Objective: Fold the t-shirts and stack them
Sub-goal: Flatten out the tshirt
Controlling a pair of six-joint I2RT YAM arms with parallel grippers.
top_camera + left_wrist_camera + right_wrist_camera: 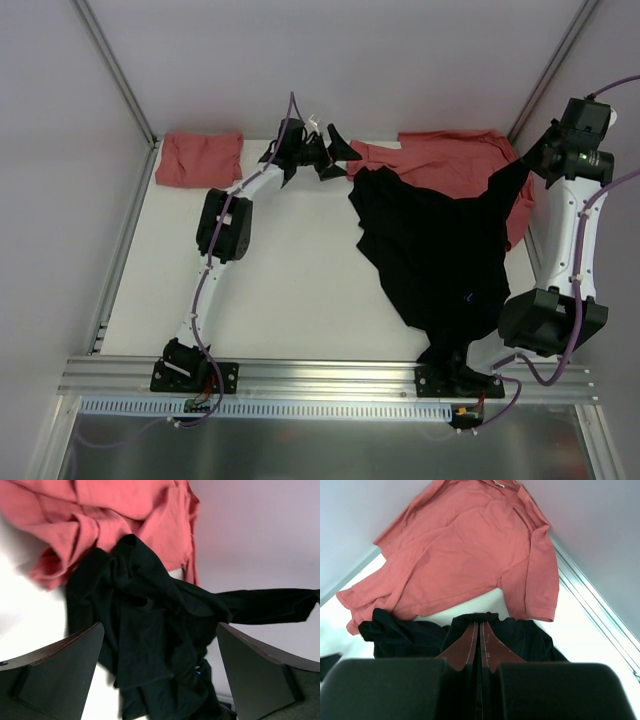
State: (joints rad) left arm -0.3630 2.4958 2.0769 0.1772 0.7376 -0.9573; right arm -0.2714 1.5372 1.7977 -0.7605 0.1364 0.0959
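Three t-shirts show in the top view. A folded salmon t-shirt [200, 158] lies in the upper left of the frame and an unfolded salmon t-shirt [445, 158] lies spread at the upper right. The black t-shirt [430, 245] is draped right of centre over the white table [290, 280], its upper edge overlapping the unfolded salmon one.

The right gripper [530, 160], high at the right edge of the frame, has its jaws pressed together. In the right wrist view black cloth bunches round the fingertips [465, 647], so it looks to be pinching an edge or sleeve of the black t-shirt, though the bite itself is buried in folds. A strip of black cloth runs up to it.

The left gripper [335, 155], upper middle of the frame, hovers empty with jaws spread wide, just beside the black t-shirt's upper left corner.

That shirt should handle as light, limp cloth: it sags, creases and may drag what lies under it, and a single hold only ropes it. A second hold on the crumpled corner facing the left jaws would likely let it be stretched flat, taking care not to catch the salmon cloth beneath
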